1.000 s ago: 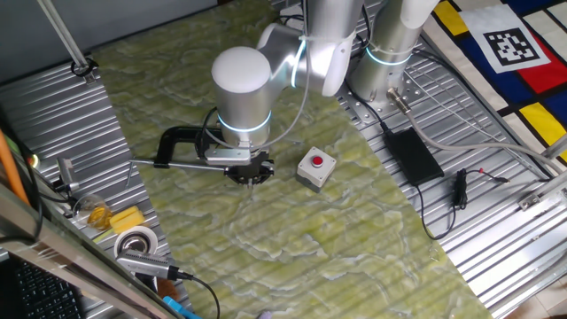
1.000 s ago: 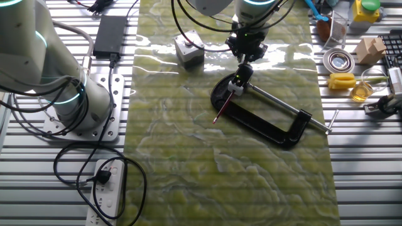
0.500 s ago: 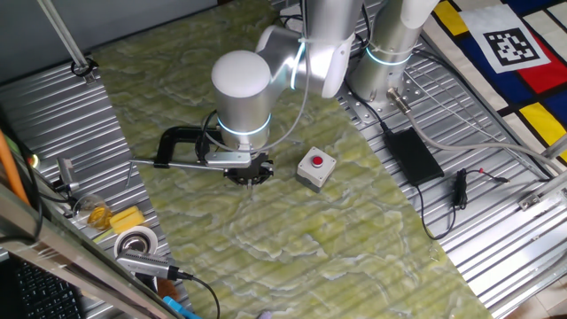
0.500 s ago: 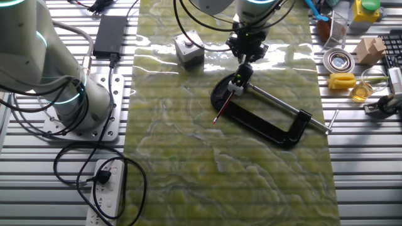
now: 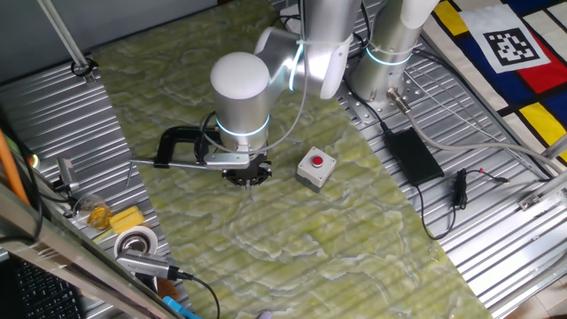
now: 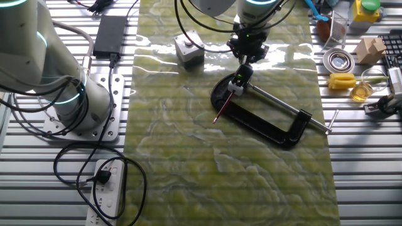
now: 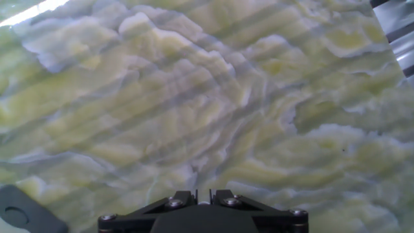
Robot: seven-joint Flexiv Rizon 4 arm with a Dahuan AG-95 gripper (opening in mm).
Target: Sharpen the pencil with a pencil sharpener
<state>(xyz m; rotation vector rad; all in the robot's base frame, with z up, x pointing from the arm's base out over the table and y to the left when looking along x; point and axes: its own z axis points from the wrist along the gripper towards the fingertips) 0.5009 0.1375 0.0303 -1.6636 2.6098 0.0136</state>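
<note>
**End effector low over the clamp's jaw end**

While the end effector (image 6: 246, 58) hangs just above the glossy black pencil sharpener (image 6: 238, 80), its fingers are nearly closed. Thin and dark red, the pencil (image 6: 223, 106) slants out from the sharpener, crossing the matte black G-clamp (image 6: 276, 129) on the marbled green tabletop (image 6: 188, 169). Grey button box (image 6: 189, 50) sits nearby.

Over the last second the gripper (image 6: 246, 61) has barely moved, staying above the pencil sharpener (image 6: 239, 80); the arm's white elbow (image 5: 240, 75) stayed in place too.
</note>
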